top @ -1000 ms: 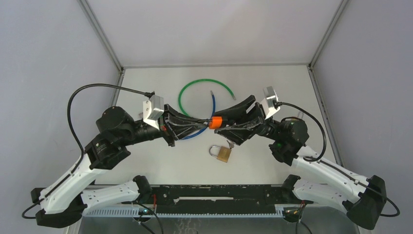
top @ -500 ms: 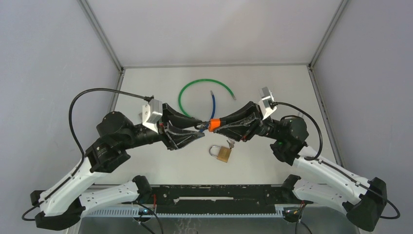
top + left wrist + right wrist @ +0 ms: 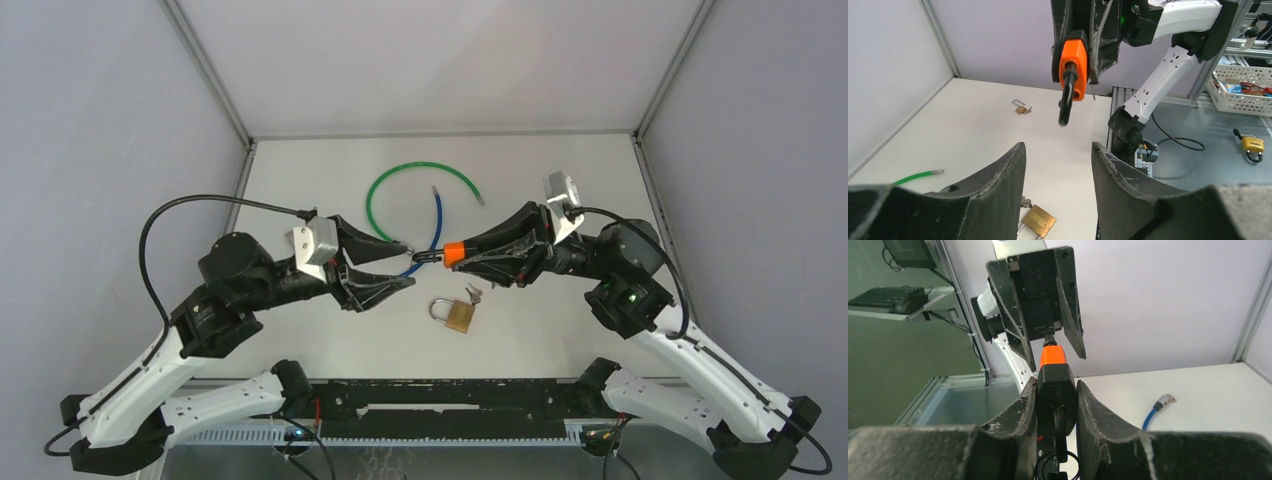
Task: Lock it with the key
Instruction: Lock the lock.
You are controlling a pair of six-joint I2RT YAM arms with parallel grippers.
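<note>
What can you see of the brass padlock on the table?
The brass padlock lies flat on the white table, near its middle, a little toward the arms' bases. It has a small, boxy, brass-coloured body and a silver metal shackle that points toward the left arm's side. The shackle looks seated, but it is too small to be sure. Small keys sit at the body's far corner; whether one is in the lock cannot be told. Nothing grips it.

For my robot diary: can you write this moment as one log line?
left gripper: open, empty | right gripper: shut on orange-and-black plastic lock piece | brass padlock: on table
</note>
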